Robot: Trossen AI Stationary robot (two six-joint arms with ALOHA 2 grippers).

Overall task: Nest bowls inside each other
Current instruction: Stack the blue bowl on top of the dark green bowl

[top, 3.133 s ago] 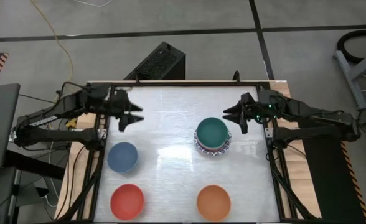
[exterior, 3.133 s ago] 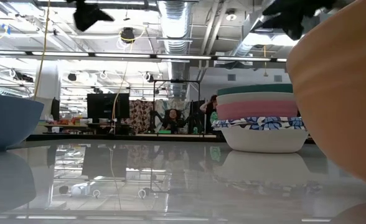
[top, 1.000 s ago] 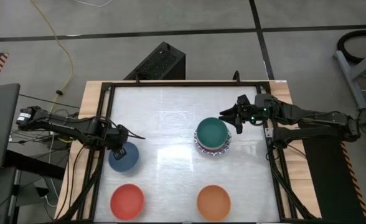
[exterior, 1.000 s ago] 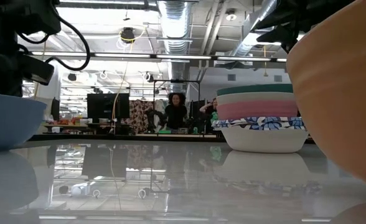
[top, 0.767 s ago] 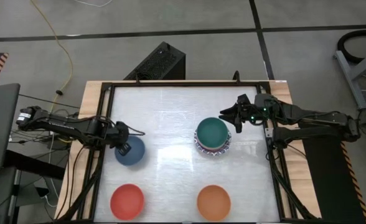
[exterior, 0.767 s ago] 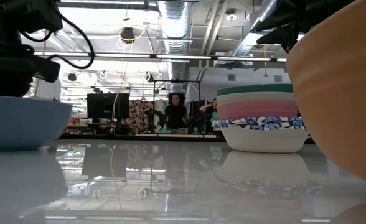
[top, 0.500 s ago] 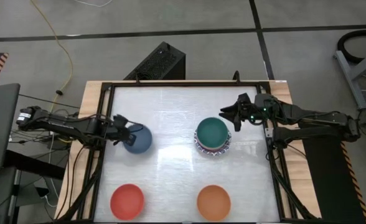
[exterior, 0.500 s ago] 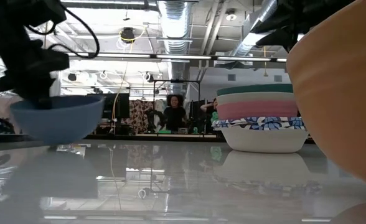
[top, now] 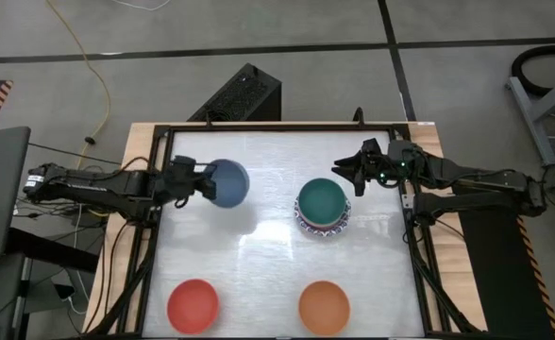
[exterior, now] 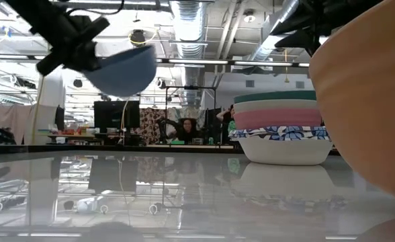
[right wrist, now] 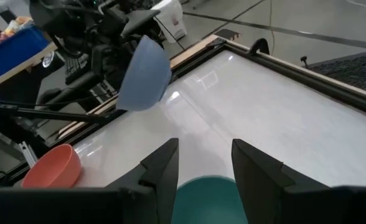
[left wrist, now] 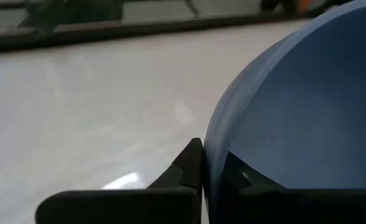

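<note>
The nested stack (top: 323, 210), green bowl on top, holds at least three. The left end effector (top: 200, 181) is clamped on the blue bowl (top: 227, 183), airborne left of the stack. The right end effector (top: 351, 171), fingers apart, waits beside the stack. Red bowl (top: 193, 306) and orange bowl (top: 324, 307) remain on the bench (top: 268, 260).

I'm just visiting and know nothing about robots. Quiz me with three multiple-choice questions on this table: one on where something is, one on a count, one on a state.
1. Where is the blue bowl?
A. Flat on the table
B. Lifted in the left gripper
C. On the stack

2. How many bowls sit singly on the table?
A. Two
B. Four
C. None

3. The right gripper is:
A. Open
B. Holding a bowl
C. Hidden

Answers:
1 B: left gripper pinches blue bowl in the air.
2 A: red bowl, orange bowl.
3 A: right gripper is empty beside the stack.
</note>
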